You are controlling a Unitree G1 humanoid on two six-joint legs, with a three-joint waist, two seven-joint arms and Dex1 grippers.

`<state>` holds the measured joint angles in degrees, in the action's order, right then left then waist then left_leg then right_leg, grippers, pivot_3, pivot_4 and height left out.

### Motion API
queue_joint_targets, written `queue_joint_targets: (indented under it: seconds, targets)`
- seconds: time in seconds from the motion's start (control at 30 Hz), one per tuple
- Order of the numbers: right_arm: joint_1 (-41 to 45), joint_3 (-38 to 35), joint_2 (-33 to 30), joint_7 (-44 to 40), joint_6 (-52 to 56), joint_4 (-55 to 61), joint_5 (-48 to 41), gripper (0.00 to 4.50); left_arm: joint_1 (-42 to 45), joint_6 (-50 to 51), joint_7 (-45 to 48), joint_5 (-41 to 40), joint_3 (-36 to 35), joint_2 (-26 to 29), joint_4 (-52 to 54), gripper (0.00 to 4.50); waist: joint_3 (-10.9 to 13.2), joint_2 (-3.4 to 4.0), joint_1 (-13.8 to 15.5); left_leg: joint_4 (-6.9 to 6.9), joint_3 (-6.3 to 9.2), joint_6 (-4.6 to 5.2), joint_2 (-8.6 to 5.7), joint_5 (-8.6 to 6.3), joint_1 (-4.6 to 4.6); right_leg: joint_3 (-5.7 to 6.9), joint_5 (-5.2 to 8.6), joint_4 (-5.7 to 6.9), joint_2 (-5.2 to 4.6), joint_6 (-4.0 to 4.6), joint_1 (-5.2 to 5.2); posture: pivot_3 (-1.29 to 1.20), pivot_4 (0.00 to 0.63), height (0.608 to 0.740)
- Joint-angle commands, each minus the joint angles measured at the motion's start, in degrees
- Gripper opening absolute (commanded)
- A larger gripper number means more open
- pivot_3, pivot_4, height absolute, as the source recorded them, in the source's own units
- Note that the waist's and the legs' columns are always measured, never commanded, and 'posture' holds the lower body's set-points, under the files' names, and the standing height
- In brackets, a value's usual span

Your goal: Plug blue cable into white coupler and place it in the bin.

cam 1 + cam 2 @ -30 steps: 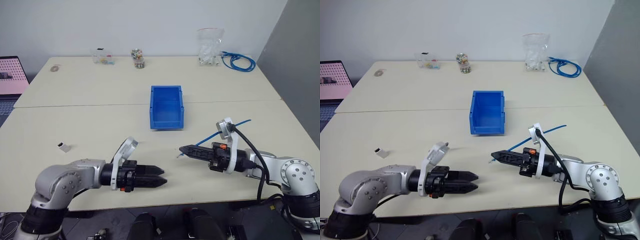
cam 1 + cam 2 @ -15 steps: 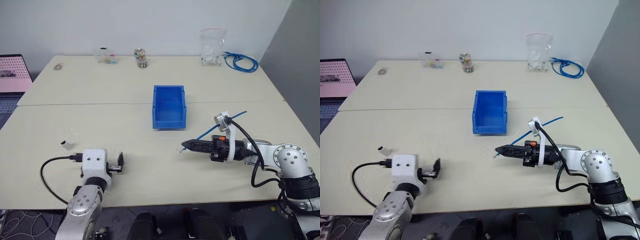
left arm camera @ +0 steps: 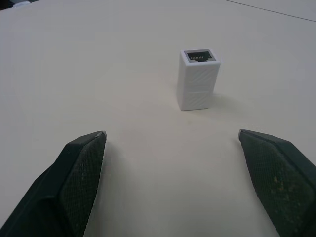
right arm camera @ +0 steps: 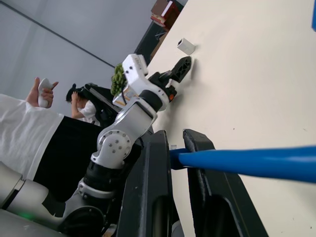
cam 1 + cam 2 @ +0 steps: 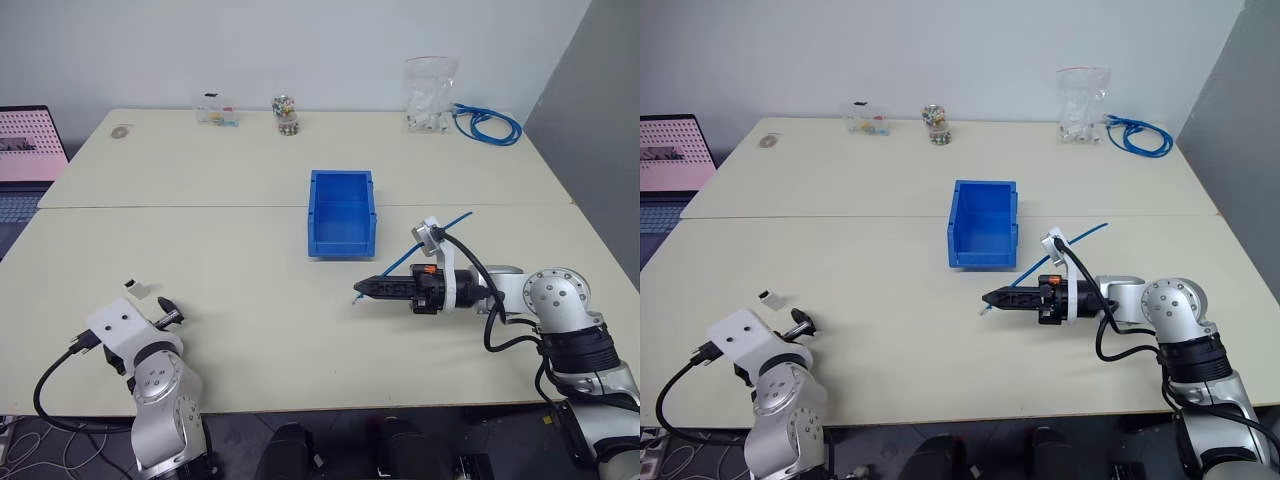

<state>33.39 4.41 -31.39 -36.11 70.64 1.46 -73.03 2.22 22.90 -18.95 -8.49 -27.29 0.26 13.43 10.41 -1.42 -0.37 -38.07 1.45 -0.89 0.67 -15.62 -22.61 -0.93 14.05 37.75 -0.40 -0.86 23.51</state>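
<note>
the pale surface (image 5: 250, 190) carries the bright blue bin (image 5: 341, 212) near its middle, open top up. a clear bag of white parts (image 5: 430, 95) and a coiled blue bundle (image 5: 487, 124) sit at the far right corner. the right pincer (image 5: 362, 290) lies level, pointing left, its jaws clamped on the blue cable (image 5: 440, 237), which trails up and right past the wrist. the left pincer (image 3: 173, 140) has its jaws wide apart, facing the white coupler (image 3: 198, 79), which stands upright on the surface just ahead, untouched
</note>
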Motion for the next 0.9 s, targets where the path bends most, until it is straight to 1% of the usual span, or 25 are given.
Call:
queue_joint_targets:
  seconds: [0.03,0.37,0.53,0.6,0.63,0.77,0.87,0.9]
  targets:
    - [-0.2,-3.2,0.4,-0.1,0.7,2.5,0.0,0.15,2.3,-2.7,1.7,-1.3,-1.5,2.6,-3.1,4.49,0.0,-0.01,0.0,0.0,0.0,0.0,-0.01,0.0,0.02,0.0,0.0,0.02,0.0,0.0,0.0,0.0,0.15,0.74]
    - [-2.3,-6.5,0.9,2.4,2.5,4.9,-0.8,0.15,10.0,-4.9,3.5,-2.0,-2.0,8.8,-12.8,4.49,0.0,-0.02,0.1,0.0,0.02,0.0,0.02,0.0,0.01,0.02,-0.01,0.08,0.03,0.01,0.0,0.0,0.15,0.74]
    - [-2.4,-7.3,1.6,3.4,3.1,5.5,-0.8,0.15,11.8,-5.5,3.0,-2.2,-2.4,9.4,-15.0,4.49,0.0,-0.02,0.1,0.0,0.04,-0.01,0.02,0.0,0.05,-0.01,-0.03,0.08,0.0,0.02,0.0,0.0,0.15,0.74]
    - [-2.5,-7.8,1.7,3.7,3.2,5.6,-0.9,0.15,11.5,-5.3,2.0,-1.9,-2.5,8.8,-14.7,4.14,0.0,-0.02,0.1,0.0,0.05,0.0,0.02,0.0,0.06,0.01,-0.03,0.08,0.0,0.03,0.0,0.0,0.15,0.74]
    - [-2.6,-8.0,1.7,3.9,3.2,5.7,-1.0,0.15,11.2,-5.2,1.4,-1.8,-2.6,8.4,-14.3,4.05,0.0,-0.02,0.1,0.0,0.05,-0.01,0.03,0.0,0.06,-0.01,-0.03,0.09,0.0,0.03,0.0,0.0,0.15,0.74]
    - [-3.0,-8.5,1.6,4.3,3.5,6.2,-1.1,0.15,10.1,-4.9,0.4,-1.9,-2.4,7.7,-13.0,3.21,0.0,-0.02,0.1,0.0,0.07,0.0,0.03,0.0,0.05,-0.02,-0.03,0.1,0.0,0.03,0.0,0.0,0.15,0.74]
    - [-3.1,-8.6,1.7,4.3,3.5,6.5,-0.4,0.15,9.8,-4.8,0.2,-1.9,-2.2,7.5,-13.0,2.49,0.0,-0.02,0.1,0.0,0.07,-0.01,0.02,0.0,0.07,-0.02,-0.03,0.1,-0.01,0.03,0.0,0.0,0.15,0.74]
    - [-3.1,-8.6,1.8,4.4,3.5,6.5,-0.4,0.15,9.8,-4.8,0.2,-2.0,-2.2,7.5,-13.0,2.34,0.0,-0.02,0.1,0.0,0.07,-0.01,0.02,0.0,0.07,-0.02,-0.03,0.1,-0.01,0.03,0.0,0.0,0.15,0.74]
